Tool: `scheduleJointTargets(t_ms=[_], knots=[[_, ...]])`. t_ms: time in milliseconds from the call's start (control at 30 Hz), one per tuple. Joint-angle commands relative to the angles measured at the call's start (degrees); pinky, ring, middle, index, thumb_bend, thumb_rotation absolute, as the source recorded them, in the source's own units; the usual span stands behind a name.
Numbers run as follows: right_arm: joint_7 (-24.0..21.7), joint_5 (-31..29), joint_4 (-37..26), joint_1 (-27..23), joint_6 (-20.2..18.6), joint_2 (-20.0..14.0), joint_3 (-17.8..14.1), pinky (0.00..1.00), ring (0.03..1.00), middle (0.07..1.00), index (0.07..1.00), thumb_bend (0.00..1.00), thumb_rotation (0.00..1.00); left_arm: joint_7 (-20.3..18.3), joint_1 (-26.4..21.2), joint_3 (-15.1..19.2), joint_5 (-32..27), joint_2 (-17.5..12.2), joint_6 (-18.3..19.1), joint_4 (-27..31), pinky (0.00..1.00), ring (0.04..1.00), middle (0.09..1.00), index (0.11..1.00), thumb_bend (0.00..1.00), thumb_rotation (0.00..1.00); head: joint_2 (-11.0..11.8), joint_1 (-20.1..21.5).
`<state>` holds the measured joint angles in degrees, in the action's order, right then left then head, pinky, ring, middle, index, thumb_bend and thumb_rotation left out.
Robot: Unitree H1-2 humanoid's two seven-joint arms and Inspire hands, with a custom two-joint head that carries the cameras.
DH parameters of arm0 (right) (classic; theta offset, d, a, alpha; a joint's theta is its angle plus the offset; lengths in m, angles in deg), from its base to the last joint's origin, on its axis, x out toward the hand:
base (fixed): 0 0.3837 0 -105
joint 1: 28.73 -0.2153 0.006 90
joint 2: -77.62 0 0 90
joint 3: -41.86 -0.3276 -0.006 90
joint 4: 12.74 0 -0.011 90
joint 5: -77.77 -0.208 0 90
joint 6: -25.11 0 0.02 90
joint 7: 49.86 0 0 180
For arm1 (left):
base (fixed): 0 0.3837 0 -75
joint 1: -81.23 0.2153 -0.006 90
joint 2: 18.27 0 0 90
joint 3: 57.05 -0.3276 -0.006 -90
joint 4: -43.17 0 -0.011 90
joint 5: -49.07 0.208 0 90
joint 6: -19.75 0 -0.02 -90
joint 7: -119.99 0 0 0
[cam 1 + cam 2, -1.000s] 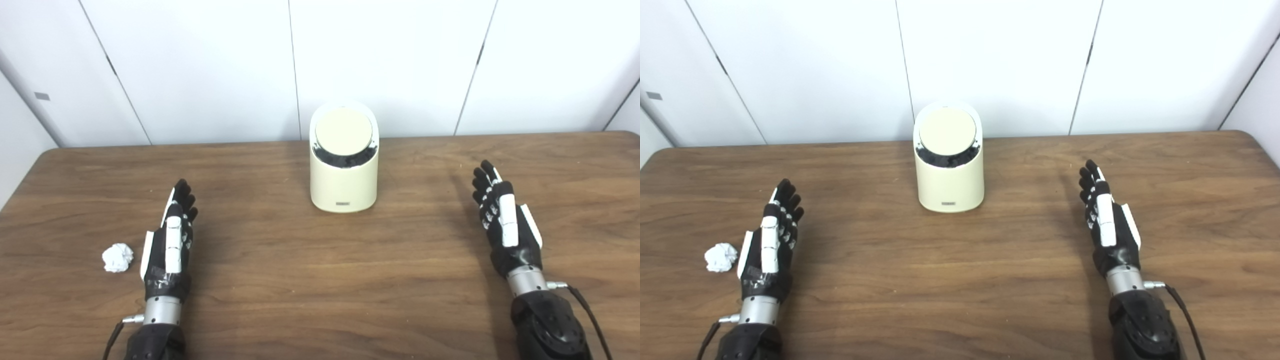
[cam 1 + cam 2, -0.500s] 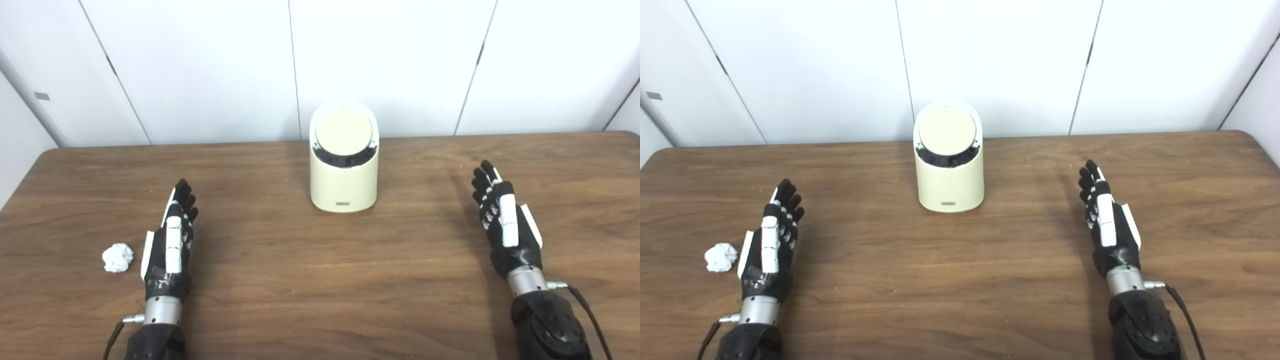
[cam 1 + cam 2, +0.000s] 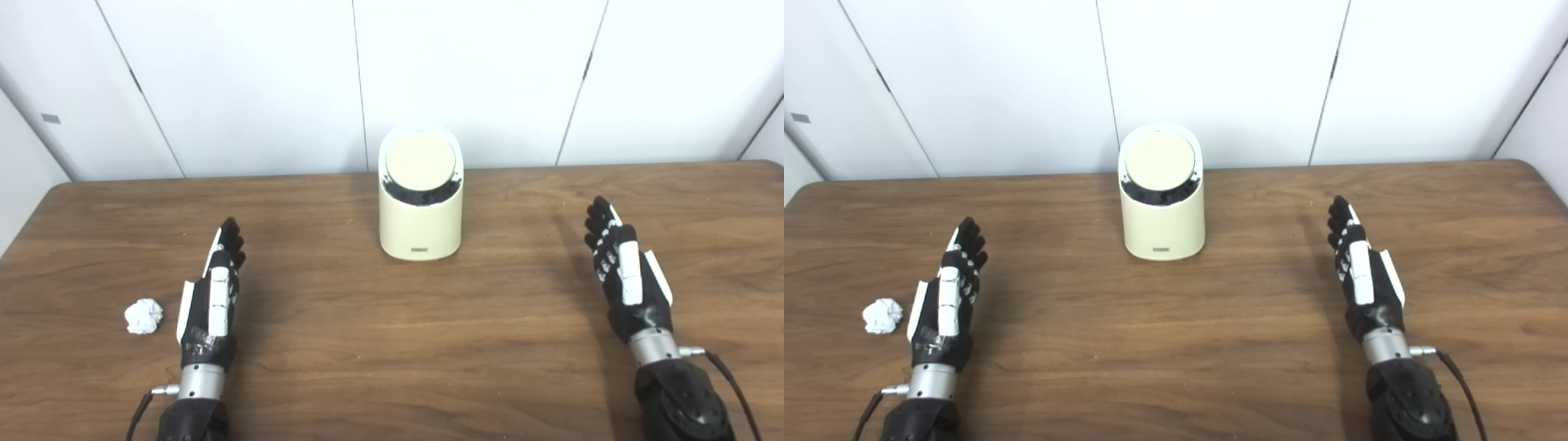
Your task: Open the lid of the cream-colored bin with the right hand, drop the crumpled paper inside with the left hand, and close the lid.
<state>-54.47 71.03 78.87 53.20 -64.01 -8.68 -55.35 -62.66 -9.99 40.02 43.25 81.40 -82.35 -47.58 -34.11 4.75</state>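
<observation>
White wall panels stand behind a brown wooden table. Crumpled paper lies just beside the left hand, on its outer side, not touching it. That hand holds nothing, its fingers straight and extended forward. Ahead and between both hands stands the cream bin, well apart from each, its round lid tilted toward the robot. At far right, the right hand is likewise extended and empty.
</observation>
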Motion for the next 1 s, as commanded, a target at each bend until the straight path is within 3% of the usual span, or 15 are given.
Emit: scheduleJointTargets(t_ms=[0, 167, 500, 667, 733, 833, 967], knots=[[-0.6, 1.3, -2.7, -3.7, -0.3, -2.1, 0.2, 1.0, 0.992, 0.985, 0.976, 0.7, 1.0, 0.4, 1.2, -0.9, 0.6, 1.4, -1.5, -2.1, 1.0, 1.0, 1.0, 1.0, 0.51, 1.0, 0.5, -0.1], [-0.9, 3.0, -5.2, -6.7, -5.4, -4.2, 1.2, 1.0, 0.984, 0.978, 0.97, 0.74, 0.98, 1.3, 1.2, -1.3, 1.6, 2.5, -1.4, -2.4, 1.0, 1.0, 1.0, 1.0, 0.52, 1.0, 1.7, -0.6], [-1.9, 9.4, -7.3, -14.3, -10.0, -6.8, 4.8, 1.0, 0.997, 0.995, 0.994, 0.73, 1.0, 2.4, 1.9, -1.7, 2.7, 4.4, -2.5, -3.1, 1.0, 1.0, 1.0, 1.0, 0.51, 1.0, 2.3, -1.2], [-2.4, 16.0, -8.2, -18.7, -12.8, -8.6, 8.4, 0.95, 0.944, 0.968, 0.976, 0.73, 1.0, 2.6, 2.0, -1.8, 2.8, 4.8, -2.4, -2.7, 1.0, 1.0, 1.0, 1.0, 0.51, 1.0, 2.2, -1.1], [-2.5, 20.0, -8.6, -20.5, -14.4, -9.4, 10.4, 0.88, 0.915, 0.943, 0.962, 0.7, 0.95, 2.4, 2.1, -1.9, 2.6, 4.9, -2.1, -2.3, 1.0, 1.0, 1.0, 1.0, 0.5, 1.0, 2.2, -1.2], [-2.7, 26.1, -8.8, -23.0, -17.1, -10.2, 13.5, 0.87, 0.931, 0.959, 0.962, 0.69, 0.87, 2.3, 2.2, -2.1, 2.8, 4.8, -2.1, -2.2, 1.0, 1.0, 1.0, 1.0, 0.5, 1.0, 2.1, -1.3], [-3.5, 31.0, -8.0, -26.3, -19.1, -10.1, 16.2, 0.85, 0.933, 0.966, 0.963, 0.67, 0.85, 2.5, 2.2, -2.1, 2.9, 4.8, -2.0, -2.3, 1.0, 1.0, 1.0, 1.0, 0.49, 1.0, 1.9, -1.3]])
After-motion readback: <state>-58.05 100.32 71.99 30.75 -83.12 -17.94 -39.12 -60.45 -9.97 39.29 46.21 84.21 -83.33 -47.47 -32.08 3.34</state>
